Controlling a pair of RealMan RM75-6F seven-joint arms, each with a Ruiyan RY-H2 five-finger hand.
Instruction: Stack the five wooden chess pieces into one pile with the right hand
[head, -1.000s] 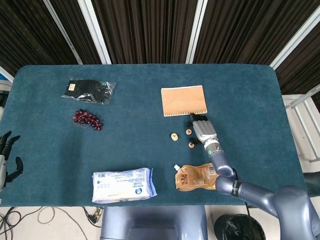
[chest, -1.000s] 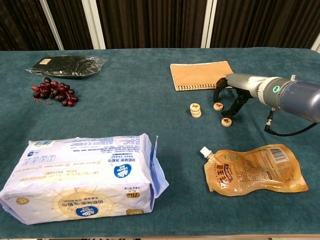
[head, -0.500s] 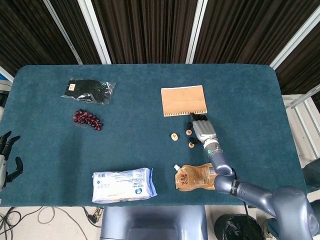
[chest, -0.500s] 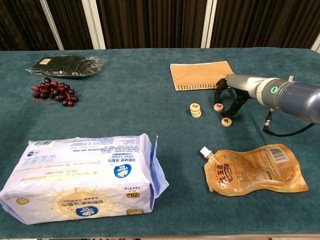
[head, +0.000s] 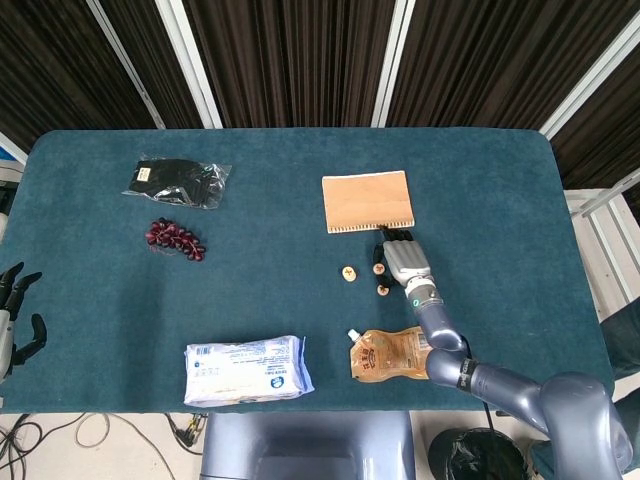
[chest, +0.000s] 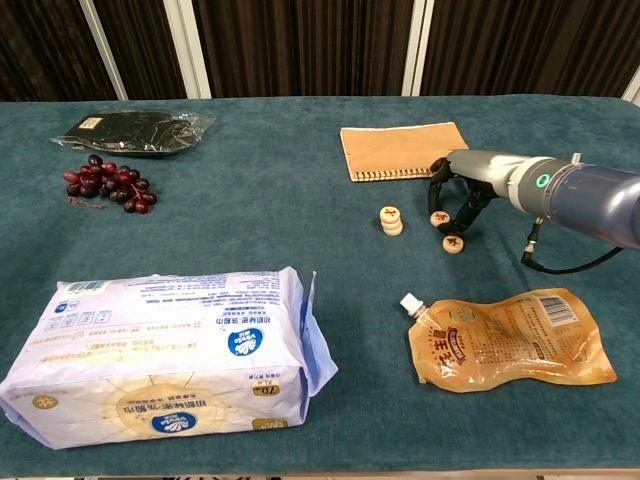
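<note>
Chest view shows the right hand low over the table, and its fingers have closed in a bit more than a moment ago. They now curl around one loose chess piece, the one just under the fingertips, on the side nearest the notebook. It looks like the hand is pinching this piece, but I cannot tell if the grip is firm yet, because the piece seems to sit on the cloth. A second loose piece lies just below the hand, close to the juice pouch. The small pile stands a little way off from the fingertips, away from the arm. So the pile is begun, and two pieces are not on it yet. The left hand rests far off at the table edge with its fingers apart, holding nothing.
</note>
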